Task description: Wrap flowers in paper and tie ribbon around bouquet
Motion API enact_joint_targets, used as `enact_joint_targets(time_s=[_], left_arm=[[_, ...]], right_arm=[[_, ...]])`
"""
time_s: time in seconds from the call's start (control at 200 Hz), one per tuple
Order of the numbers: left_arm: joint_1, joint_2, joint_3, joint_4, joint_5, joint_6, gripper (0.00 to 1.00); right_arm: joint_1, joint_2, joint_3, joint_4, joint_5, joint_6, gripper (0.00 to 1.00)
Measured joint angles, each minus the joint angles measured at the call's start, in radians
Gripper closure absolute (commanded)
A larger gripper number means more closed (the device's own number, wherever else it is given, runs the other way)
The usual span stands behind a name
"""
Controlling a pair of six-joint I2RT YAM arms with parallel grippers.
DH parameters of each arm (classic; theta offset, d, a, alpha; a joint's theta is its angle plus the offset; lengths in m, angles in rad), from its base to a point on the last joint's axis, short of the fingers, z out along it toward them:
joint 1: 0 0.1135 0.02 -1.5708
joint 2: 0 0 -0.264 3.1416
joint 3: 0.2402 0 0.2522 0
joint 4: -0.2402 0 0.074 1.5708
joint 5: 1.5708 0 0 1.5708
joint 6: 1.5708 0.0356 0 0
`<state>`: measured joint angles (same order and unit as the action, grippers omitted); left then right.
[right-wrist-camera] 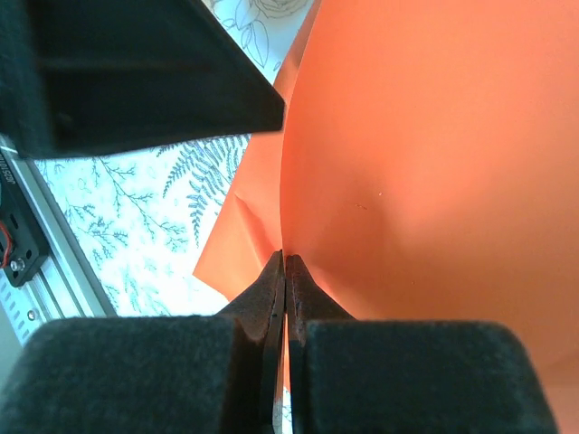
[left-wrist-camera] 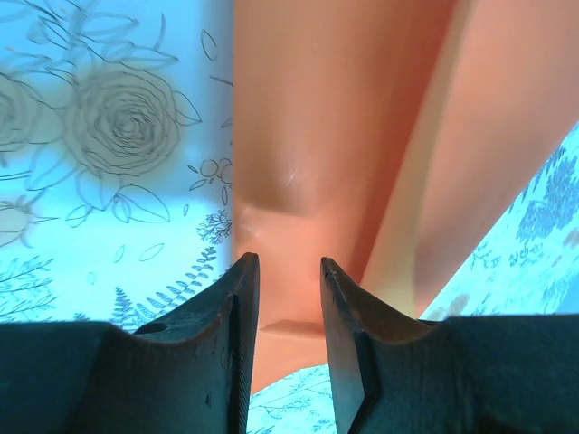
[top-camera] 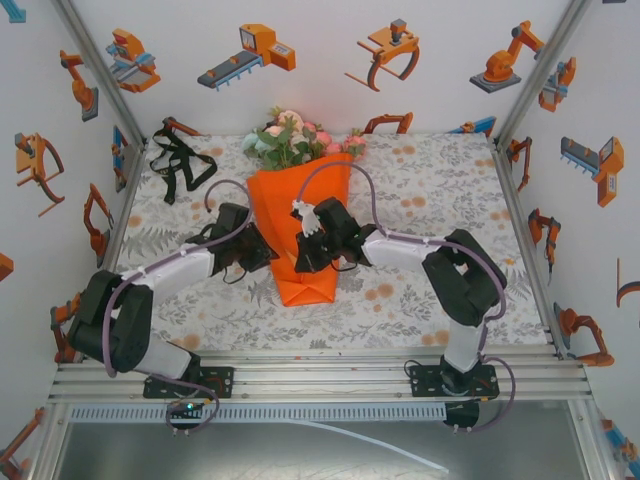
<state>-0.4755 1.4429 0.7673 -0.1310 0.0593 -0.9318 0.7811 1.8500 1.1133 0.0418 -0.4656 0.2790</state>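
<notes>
The bouquet (top-camera: 300, 215) lies flat at the centre of the bench (top-camera: 430, 180). Its long axis runs near to far. The flowers (top-camera: 295, 140) point to the far side. The narrow folded end of the paper (top-camera: 305, 285) points to the near side.

The ribbon (top-camera: 178, 160) lies in a loose heap at the far left, well apart from the bouquet. Its lettering is too small to read.

The left gripper (left-wrist-camera: 289, 267) is at the left edge of the paper. Its fingers (left-wrist-camera: 226, 344) stand narrowly apart, with orange paper visible through the gap.

The right gripper (right-wrist-camera: 283, 264) is over the middle of the cone. Its fingers (right-wrist-camera: 258, 298) are pressed together, tips against the paper. Whether a layer is pinched between them cannot be determined.
</notes>
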Motion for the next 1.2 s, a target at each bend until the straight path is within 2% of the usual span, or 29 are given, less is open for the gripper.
enact_joint_targets(time_s=[0.155,0.315,0.516,0.706,0.971,1.066,1.201], left_arm=[[0.019,-0.021,0.055,-0.069,-0.058,0.002,0.63],[0.032,-0.020,0.093,-0.048,-0.061,-0.024,0.63],[0.028,0.067,0.133,0.062,0.006,-0.090,0.64],[0.024,0.208,0.165,0.065,0.010,-0.111,0.68],[0.025,0.272,0.160,0.065,0.012,-0.108,0.70],[0.027,0.272,0.146,0.068,0.012,-0.107,0.70],[0.031,0.272,0.134,0.071,0.014,-0.106,0.70]], right_arm=[[0.000,0.031,-0.001,0.026,-0.031,-0.002,1.00],[0.000,0.069,-0.001,0.054,-0.064,0.003,1.00],[0.000,0.087,-0.016,0.089,-0.089,0.014,0.92],[0.000,0.077,-0.040,0.099,-0.105,0.017,0.78],[-0.004,-0.064,-0.103,0.117,-0.129,0.060,0.70],[-0.019,-0.158,-0.162,0.143,-0.121,0.086,0.73],[-0.068,-0.262,-0.274,0.188,-0.080,0.128,0.90]])
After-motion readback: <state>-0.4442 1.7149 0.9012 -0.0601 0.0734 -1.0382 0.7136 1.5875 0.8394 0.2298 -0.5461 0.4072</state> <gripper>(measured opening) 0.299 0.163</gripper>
